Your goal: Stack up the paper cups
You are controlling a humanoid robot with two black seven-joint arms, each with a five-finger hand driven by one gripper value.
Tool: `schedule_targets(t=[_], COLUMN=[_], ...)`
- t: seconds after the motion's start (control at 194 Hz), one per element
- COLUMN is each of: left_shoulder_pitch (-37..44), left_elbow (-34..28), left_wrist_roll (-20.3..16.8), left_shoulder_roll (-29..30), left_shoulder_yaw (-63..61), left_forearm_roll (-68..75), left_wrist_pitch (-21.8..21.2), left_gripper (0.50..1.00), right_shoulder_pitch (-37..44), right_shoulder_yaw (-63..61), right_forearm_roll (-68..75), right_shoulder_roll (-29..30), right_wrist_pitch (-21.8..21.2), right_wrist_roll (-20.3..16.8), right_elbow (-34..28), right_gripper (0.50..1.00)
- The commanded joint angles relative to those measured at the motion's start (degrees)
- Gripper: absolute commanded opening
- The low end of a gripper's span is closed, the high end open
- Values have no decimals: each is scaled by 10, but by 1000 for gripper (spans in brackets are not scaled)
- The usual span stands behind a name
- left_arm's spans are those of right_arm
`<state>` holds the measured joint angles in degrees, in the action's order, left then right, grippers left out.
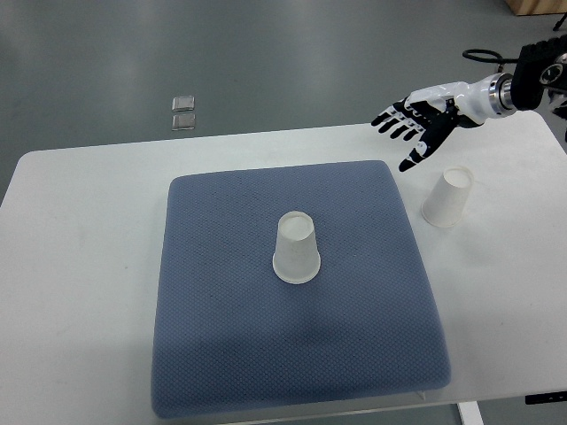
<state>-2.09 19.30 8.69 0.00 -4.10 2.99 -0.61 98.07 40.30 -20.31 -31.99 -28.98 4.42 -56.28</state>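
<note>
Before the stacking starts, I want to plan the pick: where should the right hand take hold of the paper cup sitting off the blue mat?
Grip the paper cup around its side wall, coming from the right hand above it. It stands upside down, base up, leaving the tapered wall free all round.
</note>
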Motion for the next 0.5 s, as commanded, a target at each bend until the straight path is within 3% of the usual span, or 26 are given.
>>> schedule_targets(t=[0.0,0.093,0.495], left_shoulder_pitch=[0,0,0], left_elbow=[1,1,-1], left_wrist_roll=[0,0,0], left_shoulder_roll=[0,0,0], left_shoulder_yaw=[0,0,0], left_forearm_roll=[0,0,0], left_wrist_pitch=[0,0,0], left_gripper=[1000,1000,1000], right_shoulder_pitch=[115,192,345], right_shoulder_yaw=[125,182,190], right_forearm_roll=[-45,-71,-71], right_shoulder_roll=[7,15,-40], right_wrist_pitch=[-26,-60,-60], right_wrist_roll=[-34,-40,-42], right_elbow=[-59,-97,-131], right_gripper=[926,926,926])
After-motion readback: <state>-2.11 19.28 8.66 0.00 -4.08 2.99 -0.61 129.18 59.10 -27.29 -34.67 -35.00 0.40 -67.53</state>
